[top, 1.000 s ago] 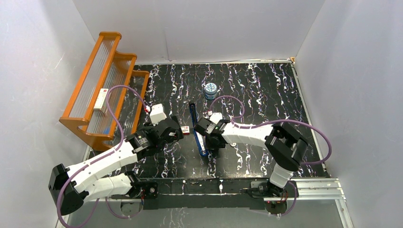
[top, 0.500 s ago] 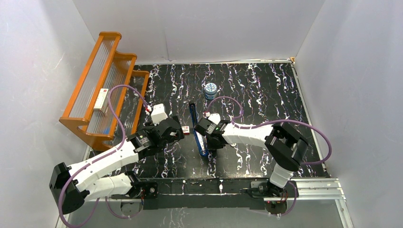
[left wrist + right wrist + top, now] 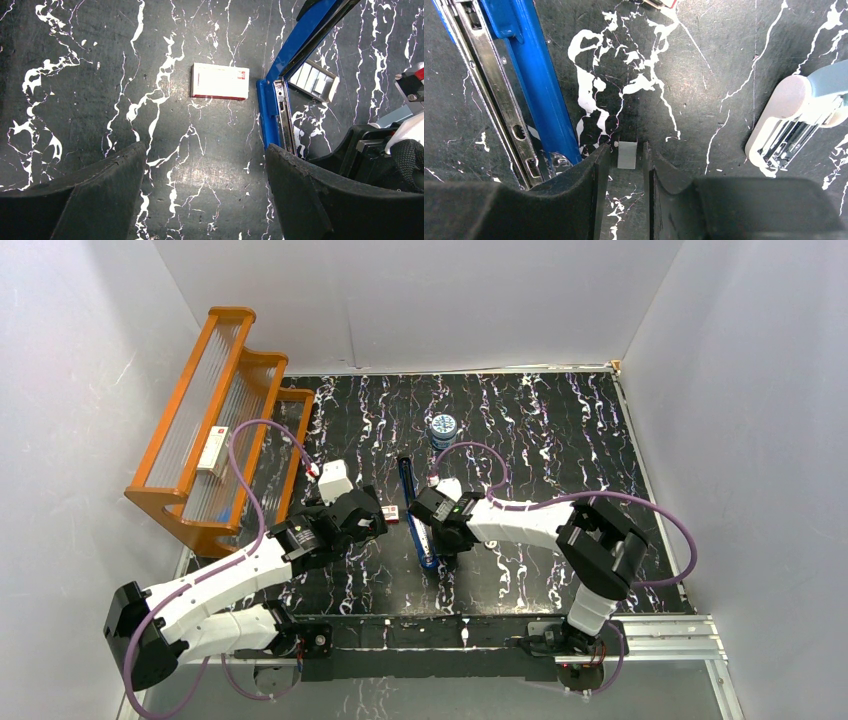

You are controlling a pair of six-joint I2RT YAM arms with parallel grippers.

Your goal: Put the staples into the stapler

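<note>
The blue stapler (image 3: pixel 413 512) lies open on the black marbled table, its metal rail (image 3: pixel 489 90) bare; it also shows in the left wrist view (image 3: pixel 280 95). The red-and-white staple box (image 3: pixel 220 81) lies just left of it (image 3: pixel 390 513), and its pale inner tray of staples (image 3: pixel 314 80) lies on the stapler's right. My right gripper (image 3: pixel 627 147) is closing around a short silvery strip of staples (image 3: pixel 627 154) at its fingertips, right beside the stapler's near end (image 3: pixel 432 538). My left gripper (image 3: pixel 205 160) is open and empty, hovering near the box (image 3: pixel 378 522).
A small white and light-blue tool (image 3: pixel 796 117) lies right of my right gripper. An orange stepped rack (image 3: pixel 215 420) at the left holds a long white box (image 3: pixel 212 450). A round blue-and-white container (image 3: pixel 443 428) stands at the back middle.
My right gripper has stayed in place beside the stapler. The left arm has hardly moved.
</note>
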